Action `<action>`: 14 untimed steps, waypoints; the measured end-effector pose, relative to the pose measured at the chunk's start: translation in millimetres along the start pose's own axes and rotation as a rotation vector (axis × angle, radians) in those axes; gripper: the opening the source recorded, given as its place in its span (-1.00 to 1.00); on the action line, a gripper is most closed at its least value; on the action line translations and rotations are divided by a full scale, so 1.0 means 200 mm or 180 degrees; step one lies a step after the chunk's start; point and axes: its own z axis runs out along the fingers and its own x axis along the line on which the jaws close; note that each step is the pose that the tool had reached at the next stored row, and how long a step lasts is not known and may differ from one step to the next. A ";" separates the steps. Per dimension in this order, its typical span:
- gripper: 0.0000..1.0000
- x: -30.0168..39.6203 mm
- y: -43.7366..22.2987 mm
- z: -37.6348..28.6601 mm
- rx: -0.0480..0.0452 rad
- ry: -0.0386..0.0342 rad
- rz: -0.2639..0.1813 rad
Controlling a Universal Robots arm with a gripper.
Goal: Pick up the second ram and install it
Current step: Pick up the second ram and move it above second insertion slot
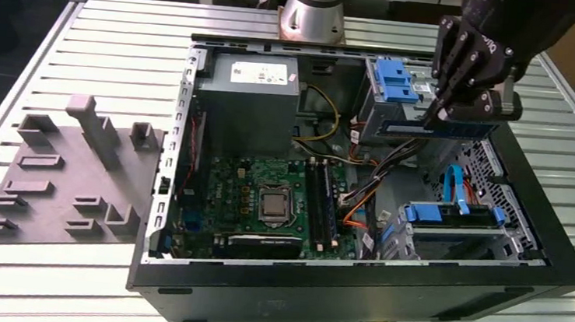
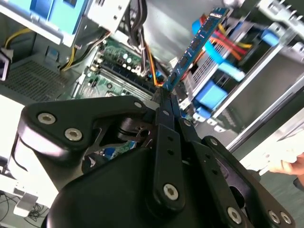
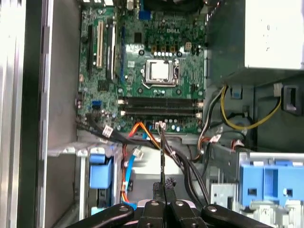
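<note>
End effector clamped on the second ram above the open computer case.
The end effector (image 1: 446,119) has its fingers pressed together on the middle of the second ram (image 2: 194,45). The stick juts out beyond the fingertips, held in the air over the drive-bay side of the case (image 1: 359,292) on the counter (image 1: 121,37), well apart from the motherboard's black memory slots (image 3: 159,101).

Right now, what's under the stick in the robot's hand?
Under the second ram, held by the hand, lie orange and black cables inside the computer case. The hand hides whatever sits beneath itself.
</note>
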 end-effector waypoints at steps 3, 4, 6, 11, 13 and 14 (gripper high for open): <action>-0.77 -0.001 0.043 0.002 0.0000 0.0000 0.0000; -0.77 -0.001 0.056 0.002 0.0000 0.0000 0.0000; -0.77 -0.001 0.077 0.004 0.0000 0.0000 0.0000; -0.77 -0.002 0.138 0.007 0.0000 0.0000 0.0000; -0.77 -0.003 0.166 0.009 0.0000 0.0000 0.0000; -0.77 -0.003 0.181 0.010 0.0000 0.0000 0.0000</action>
